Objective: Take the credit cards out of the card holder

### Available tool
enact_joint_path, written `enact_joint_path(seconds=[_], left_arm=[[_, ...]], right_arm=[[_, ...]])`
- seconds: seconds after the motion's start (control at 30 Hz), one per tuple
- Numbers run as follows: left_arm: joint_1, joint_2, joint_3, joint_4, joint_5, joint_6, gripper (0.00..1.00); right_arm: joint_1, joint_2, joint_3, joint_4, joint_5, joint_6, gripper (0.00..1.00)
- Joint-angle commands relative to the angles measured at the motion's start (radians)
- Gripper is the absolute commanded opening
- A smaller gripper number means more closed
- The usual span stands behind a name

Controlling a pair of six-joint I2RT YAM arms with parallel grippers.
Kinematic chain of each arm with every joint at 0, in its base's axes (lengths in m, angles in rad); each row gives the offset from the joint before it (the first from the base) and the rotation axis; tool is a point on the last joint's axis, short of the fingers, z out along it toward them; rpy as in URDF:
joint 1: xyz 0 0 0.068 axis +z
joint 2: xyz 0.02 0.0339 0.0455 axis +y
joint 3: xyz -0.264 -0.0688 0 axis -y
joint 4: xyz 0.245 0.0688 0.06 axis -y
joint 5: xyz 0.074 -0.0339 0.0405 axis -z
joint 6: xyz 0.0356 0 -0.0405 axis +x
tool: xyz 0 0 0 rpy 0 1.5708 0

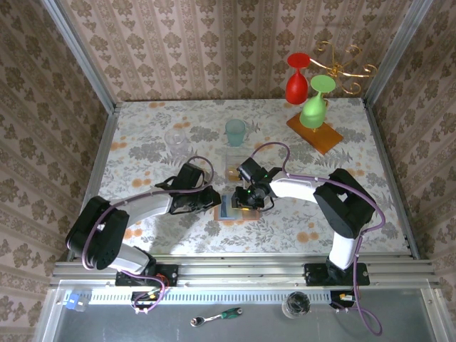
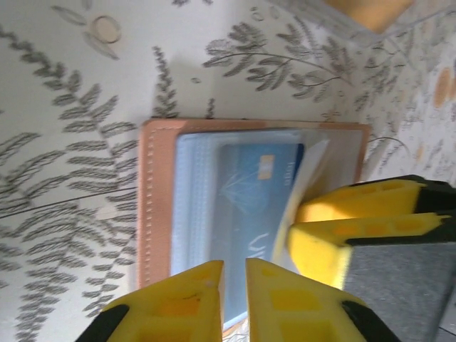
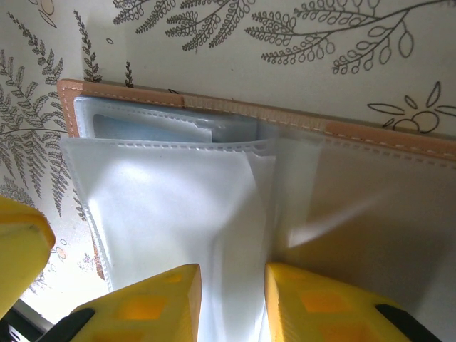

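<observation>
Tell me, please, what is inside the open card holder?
Clear plastic sleeves fill the card holder, with a teal-blue card tucked in them. The left gripper covers one end of the card, and the cloudy sleeves hide whether a second card lies beneath.

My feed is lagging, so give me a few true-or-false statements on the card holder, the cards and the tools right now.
1. The card holder lies open on the table. True.
2. The blue card lies loose on the table. False: it sits inside the holder's clear sleeve.
3. The teal cup stands upright. True.
4. The left tool hangs far from the holder. False: it is at the holder, beside the right tool.
</observation>
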Motion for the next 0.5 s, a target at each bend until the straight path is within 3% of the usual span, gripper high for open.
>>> enact_joint_path(seconds=[0.0,0.47], left_arm=[[-0.002,0.028,0.011,0.071,0.050,-0.039,0.20],[-0.024,0.119,0.018,0.165,0.097,-0.078,0.21]], right_arm=[[-0.008,-0.025,-0.017,-0.012,0.007,0.001,0.31],[-0.010,-0.029,-0.028,-0.006,0.002,0.006,0.31]])
